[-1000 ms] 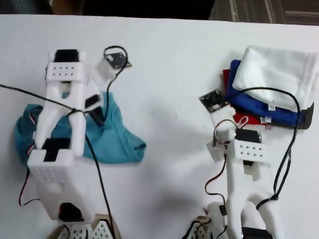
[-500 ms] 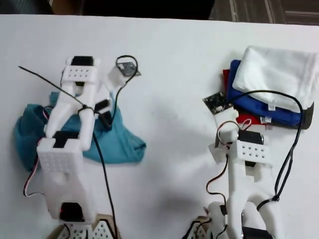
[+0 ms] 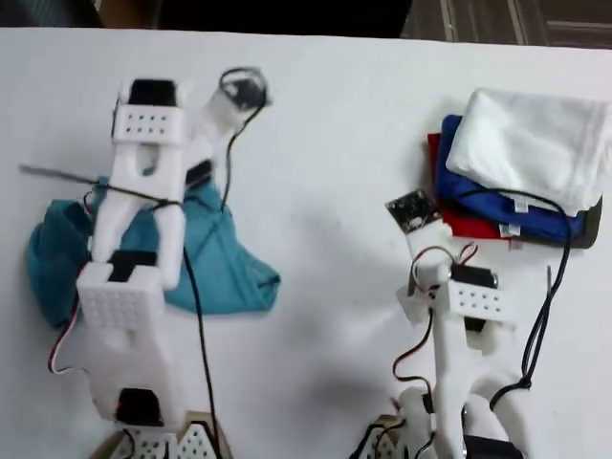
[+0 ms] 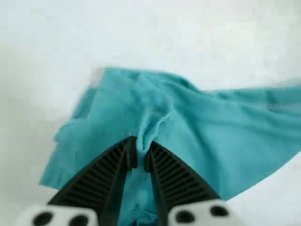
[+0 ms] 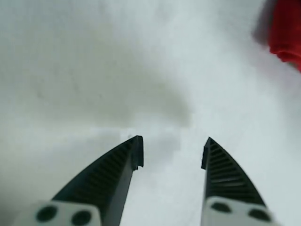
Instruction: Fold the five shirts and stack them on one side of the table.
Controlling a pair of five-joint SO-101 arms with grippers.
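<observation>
A crumpled teal shirt [image 3: 229, 273] lies on the white table [image 3: 335, 115] at the left. My left gripper [image 4: 141, 142] is shut on a raised fold of the teal shirt [image 4: 211, 127]; in the high view the left gripper [image 3: 197, 176] sits at the shirt's far edge, with the arm covering much of the cloth. At the right, a folded white shirt [image 3: 531, 139] tops a blue one [image 3: 478, 196] and a red one [image 3: 473, 228]. My right gripper [image 5: 172, 140] hangs open over bare table, with the red shirt [image 5: 287, 33] a little beyond it.
A dark edge [image 3: 593, 222] shows under the stack's right side. Both arms' cables [image 3: 196, 316] trail over the table. Bare table stretches between the two arms and along the far side.
The left arm swung right, then back toward the far side, and its gripper closed on the teal fabric. The right arm drew slightly toward the near edge.
</observation>
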